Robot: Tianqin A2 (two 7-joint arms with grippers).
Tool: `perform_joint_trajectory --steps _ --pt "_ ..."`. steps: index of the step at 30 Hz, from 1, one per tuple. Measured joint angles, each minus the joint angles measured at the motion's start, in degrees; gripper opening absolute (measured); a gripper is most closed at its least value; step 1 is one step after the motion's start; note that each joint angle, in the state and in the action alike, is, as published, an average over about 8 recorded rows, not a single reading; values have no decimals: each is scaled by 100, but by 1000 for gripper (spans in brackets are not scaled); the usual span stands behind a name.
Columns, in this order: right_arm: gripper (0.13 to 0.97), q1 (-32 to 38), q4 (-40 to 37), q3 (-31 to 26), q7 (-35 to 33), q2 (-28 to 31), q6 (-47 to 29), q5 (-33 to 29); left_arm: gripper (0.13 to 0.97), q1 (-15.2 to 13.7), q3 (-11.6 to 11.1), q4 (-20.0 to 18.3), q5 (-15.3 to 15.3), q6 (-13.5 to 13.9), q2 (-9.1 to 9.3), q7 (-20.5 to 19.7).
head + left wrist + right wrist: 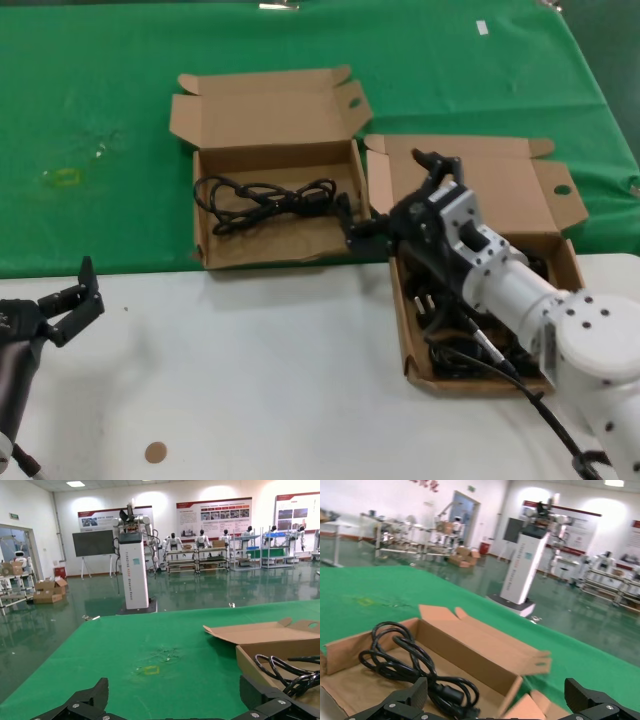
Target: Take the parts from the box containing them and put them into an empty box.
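Power cords: most lie as a black tangle [455,335] in the right-hand box [573,262], the supply box, which sits at the table edge with its lid folded back onto the green cloth [110,110]; much of this tangle is hidden under the right arm. One cord [262,200], loosely coiled, already lies in the left-hand box [268,252], the receiving box, whose front wall is ragged and whose lid stands open behind it; the right wrist view shows the same cord [415,672] flat on the cardboard floor. Right gripper [352,225]: poised at the near right corner of the receiving box, just beside its side wall, fingers spread apart with nothing between them, which suggests a cord has been let go here and the arm's next job is back at the supply box. Left gripper [72,300]: idle over the white table [250,380] at the near left, well apart from both boxes, fingers parted and empty. Surroundings: a small brown disc [155,452] on the table near the front edge; a faint yellow mark [65,177] on the cloth. Obstruction, as a judgement: the shared walls where the two boxes nearly meet, and the supply box's upright lid flap, could snag a trailing cable during a carry across.
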Motion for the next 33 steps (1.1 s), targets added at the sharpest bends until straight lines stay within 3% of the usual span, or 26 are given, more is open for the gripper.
perform_joint_trajectory --steps 5,17,25,33 --pt "966 -464 431 182 152 67 279 154 916 0 0 0 0 0 0 0" --pt "966 -1591 1480 624 523 230 959 530 965 0 0 0 0 0 0 -2" --pt "966 -2259 2102 886 742 326 1362 753 965 0 0 0 0 0 0 -2" --pt "966 -2390 2223 937 787 345 1441 796 966 0 -1 0 -1 0 0 -1"
